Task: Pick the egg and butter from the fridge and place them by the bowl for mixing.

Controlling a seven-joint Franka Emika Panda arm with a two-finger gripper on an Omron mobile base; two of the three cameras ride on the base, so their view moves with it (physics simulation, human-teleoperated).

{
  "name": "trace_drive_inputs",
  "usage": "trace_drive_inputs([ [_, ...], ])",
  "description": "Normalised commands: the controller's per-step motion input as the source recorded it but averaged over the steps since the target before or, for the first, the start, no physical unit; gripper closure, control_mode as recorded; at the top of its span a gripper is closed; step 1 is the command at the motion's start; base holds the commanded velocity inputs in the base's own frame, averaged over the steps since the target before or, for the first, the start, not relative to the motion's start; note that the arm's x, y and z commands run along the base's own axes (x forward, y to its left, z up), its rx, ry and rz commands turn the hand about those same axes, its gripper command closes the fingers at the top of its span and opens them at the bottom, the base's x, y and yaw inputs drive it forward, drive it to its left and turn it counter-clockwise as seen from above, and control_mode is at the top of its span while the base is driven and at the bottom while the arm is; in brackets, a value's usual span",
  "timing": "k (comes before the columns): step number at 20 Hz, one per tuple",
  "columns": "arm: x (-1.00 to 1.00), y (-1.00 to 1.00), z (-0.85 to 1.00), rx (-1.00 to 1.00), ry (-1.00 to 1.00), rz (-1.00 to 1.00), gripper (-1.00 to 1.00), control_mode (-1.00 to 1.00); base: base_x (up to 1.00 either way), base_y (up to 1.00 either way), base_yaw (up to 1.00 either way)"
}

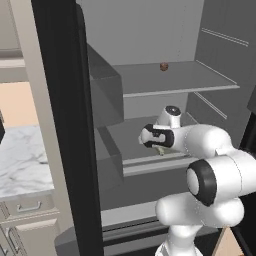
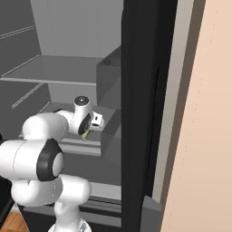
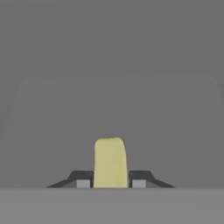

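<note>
The fridge (image 1: pixel 200 82) stands open, its grey shelves (image 2: pixel 59 72) in plain sight. A small brown egg (image 1: pixel 164 66) rests on the upper shelf, towards the back. My arm reaches in over the lower shelf. There my gripper (image 1: pixel 159 149) is shut on the butter (image 1: pixel 160 150), a slim yellow-olive stick that pokes out below the hand (image 2: pixel 85 134). In the hand view the butter (image 3: pixel 110 159) stands upright between the two dark fingertips (image 3: pixel 83 181), with my gripper (image 3: pixel 110 183) closed against its sides. The bowl is out of view.
The fridge's black door (image 1: pixel 65 125) rises close on the left, with grey door bins (image 1: pixel 105 85) jutting inward. Beyond it lie a marble counter (image 1: pixel 20 155) and beige drawers (image 1: pixel 25 210). On the right stand another black door edge (image 2: pixel 138 113) and a beige panel (image 2: pixel 204 136).
</note>
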Motion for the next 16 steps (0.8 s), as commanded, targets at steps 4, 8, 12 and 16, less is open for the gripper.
trace_drive_inputs([
  [4, -0.66, 0.00, 0.60, 0.00, 0.01, -0.01, 1.00, -1.00, 0.00, 0.00, 0.00],
  [8, -0.72, -0.01, 0.63, 0.00, 0.08, -0.03, 1.00, -1.00, 0.00, 0.00, 0.00],
  [12, -0.86, -0.01, 0.57, 0.00, 0.16, -0.04, 1.00, -1.00, 0.00, 0.00, 0.00],
  [16, -0.81, 0.00, 0.54, 0.00, 0.22, -0.06, 1.00, -1.00, 0.00, 0.00, 0.00],
])
